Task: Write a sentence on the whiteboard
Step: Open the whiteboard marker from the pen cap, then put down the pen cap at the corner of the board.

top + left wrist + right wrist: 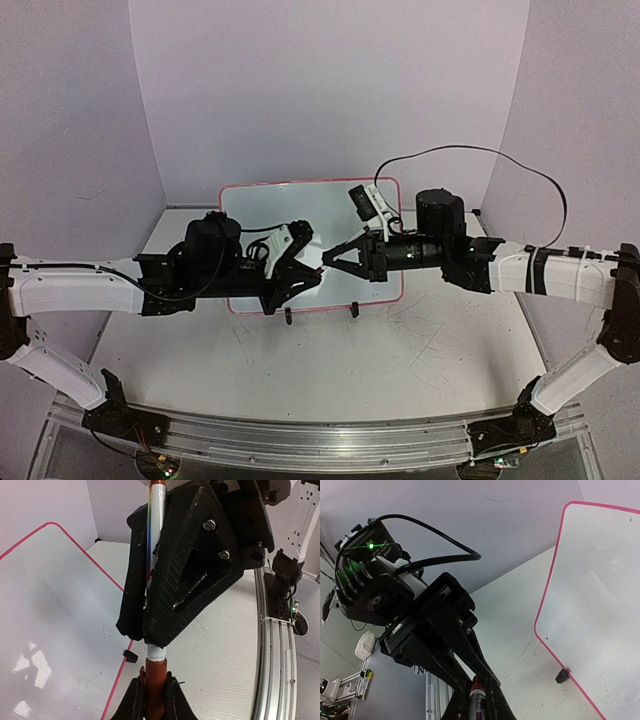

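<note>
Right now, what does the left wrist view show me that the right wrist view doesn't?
Left wrist only: most of the marker, its white barrel with a rainbow stripe clamped in the right gripper and its red end pinched in the left gripper. Right wrist only: the left arm's wrist housing with its looping black cable. Both: the two grippers shut on the marker, the whiteboard with no writing where it shows, and one black clip foot.
</note>
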You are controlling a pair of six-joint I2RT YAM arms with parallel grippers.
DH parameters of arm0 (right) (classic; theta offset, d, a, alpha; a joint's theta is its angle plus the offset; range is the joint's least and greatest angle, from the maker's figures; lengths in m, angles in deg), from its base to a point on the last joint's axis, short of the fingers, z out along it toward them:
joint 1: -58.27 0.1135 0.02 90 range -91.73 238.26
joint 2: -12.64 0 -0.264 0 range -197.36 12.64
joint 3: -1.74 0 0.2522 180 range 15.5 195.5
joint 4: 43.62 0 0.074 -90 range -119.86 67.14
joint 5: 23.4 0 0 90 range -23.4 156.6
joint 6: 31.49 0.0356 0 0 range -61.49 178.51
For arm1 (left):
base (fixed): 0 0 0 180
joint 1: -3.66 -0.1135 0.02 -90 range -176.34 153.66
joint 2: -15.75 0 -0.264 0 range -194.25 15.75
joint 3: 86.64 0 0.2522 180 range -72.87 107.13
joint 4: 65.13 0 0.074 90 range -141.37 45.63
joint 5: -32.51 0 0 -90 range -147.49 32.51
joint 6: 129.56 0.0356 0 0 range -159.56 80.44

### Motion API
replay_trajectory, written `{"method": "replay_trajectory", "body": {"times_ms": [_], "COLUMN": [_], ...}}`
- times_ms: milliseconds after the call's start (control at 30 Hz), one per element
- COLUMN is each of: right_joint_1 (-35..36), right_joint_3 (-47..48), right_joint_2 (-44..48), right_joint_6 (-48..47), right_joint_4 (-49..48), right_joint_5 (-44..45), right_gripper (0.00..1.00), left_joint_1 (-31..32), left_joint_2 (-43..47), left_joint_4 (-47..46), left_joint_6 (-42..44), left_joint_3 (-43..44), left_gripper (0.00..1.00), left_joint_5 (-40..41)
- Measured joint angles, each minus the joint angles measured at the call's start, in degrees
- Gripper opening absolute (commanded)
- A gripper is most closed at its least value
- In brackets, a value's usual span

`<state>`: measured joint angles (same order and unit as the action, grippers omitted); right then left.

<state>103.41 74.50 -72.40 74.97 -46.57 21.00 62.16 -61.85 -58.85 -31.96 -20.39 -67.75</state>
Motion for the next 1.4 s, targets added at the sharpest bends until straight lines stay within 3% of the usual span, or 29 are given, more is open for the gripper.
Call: {"method": "replay_trajectory", "body": {"times_ms": [367,467,633,800,967,1167,1400], "right_joint_1": [0.53,-0.42,-9.81,-8.54,-4.82,-4.66,-4.66], "right_joint_3": [-2.15,-4.56,-8.66,-8.68,-8.68,-8.68,-9.35], "right_joint_2": [2.22,6.59,19.74,26.52,24.82,24.09,24.89], "right_joint_6": [0.69,1.36,0.40,-5.11,-9.41,-12.49,-14.15], "right_joint_4": [-1.75,-1.92,-1.19,0.75,5.14,6.80,6.46], "right_joint_5": [5.51,8.27,14.38,23.01,30.38,33.67,33.99], "right_gripper": [0.00,0.00,0.00,0.00,0.00,0.00,0.00], "left_joint_1": [0.26,0.36,-0.33,-2.95,-11.49,-16.00,-22.04], "left_joint_2": [0.31,1.78,6.07,12.01,13.70,10.86,3.07], "left_joint_4": [-0.12,0.02,0.46,3.50,16.60,31.96,37.45], "left_joint_6": [0.77,1.08,-1.89,-15.03,-34.35,-53.37,-63.49], "left_joint_3": [-0.30,-2.72,-8.85,-13.04,-11.58,-11.49,-14.00], "left_gripper": [0.00,0.00,0.00,0.00,0.00,0.00,0.00], "left_joint_5": [2.25,3.86,8.03,19.56,31.38,35.58,36.15]}}
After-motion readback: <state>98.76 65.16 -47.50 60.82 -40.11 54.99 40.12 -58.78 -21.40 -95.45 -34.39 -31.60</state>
